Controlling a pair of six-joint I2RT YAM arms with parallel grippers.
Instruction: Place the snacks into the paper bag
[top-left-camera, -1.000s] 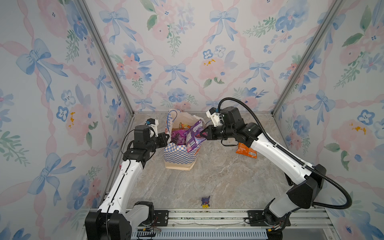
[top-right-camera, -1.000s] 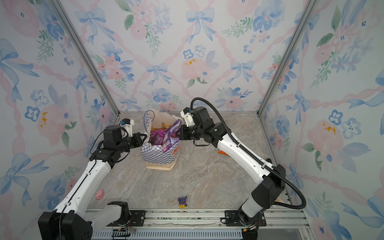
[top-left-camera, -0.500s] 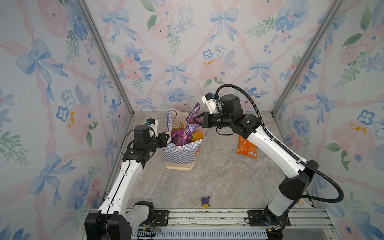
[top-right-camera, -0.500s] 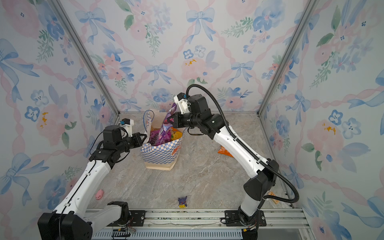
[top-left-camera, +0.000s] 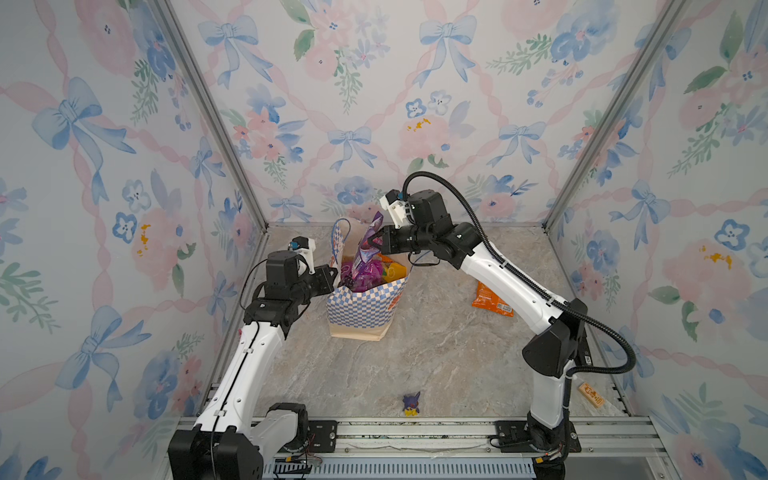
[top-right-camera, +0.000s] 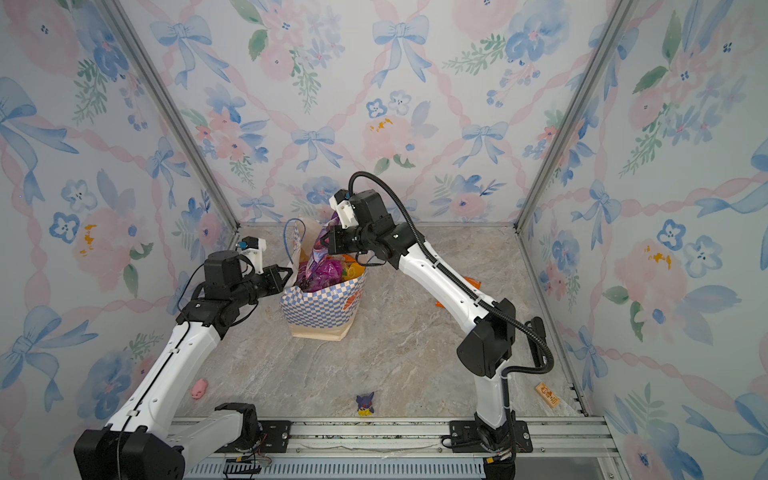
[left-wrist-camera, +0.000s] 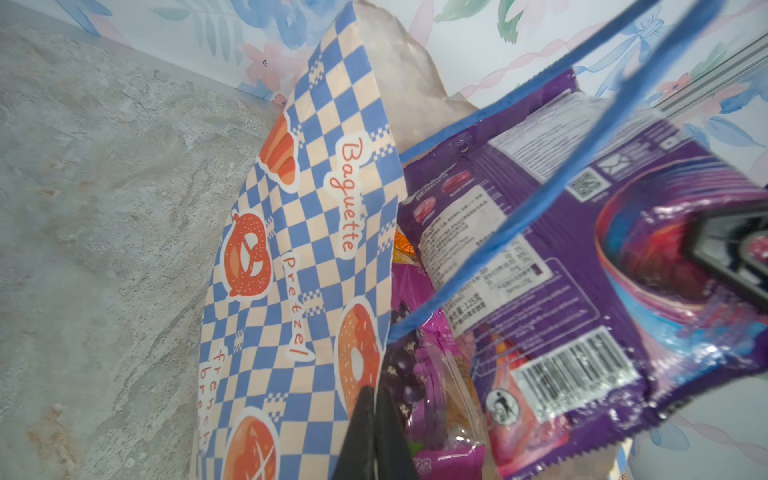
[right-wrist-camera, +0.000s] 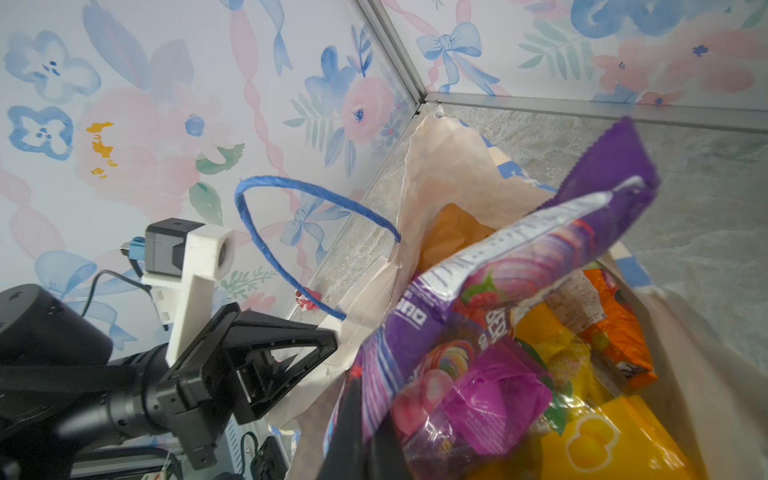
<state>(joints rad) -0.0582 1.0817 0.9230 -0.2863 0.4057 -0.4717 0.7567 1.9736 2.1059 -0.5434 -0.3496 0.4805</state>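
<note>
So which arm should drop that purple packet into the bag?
Right. The right hand grips the purple packet at the mouth of the paper bag; the left hand is pinching its rim.

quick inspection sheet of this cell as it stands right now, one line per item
surface: marbled tabletop, no spills seen
job's things: paper bag upright, several packets inside; purple packet sticking up out of its mouth; orange packet flat on the tabletop, right of the bag in both top views, apart from it
clutter: figurine near the front edge; wooden block front right; small pink item front left
grippers: left gripper shut on the bag's rim; right gripper shut on the purple packet
cables: black hose arcs over the right arm, clear of the bag
surroundings: floral walls; metal rail in front
</note>
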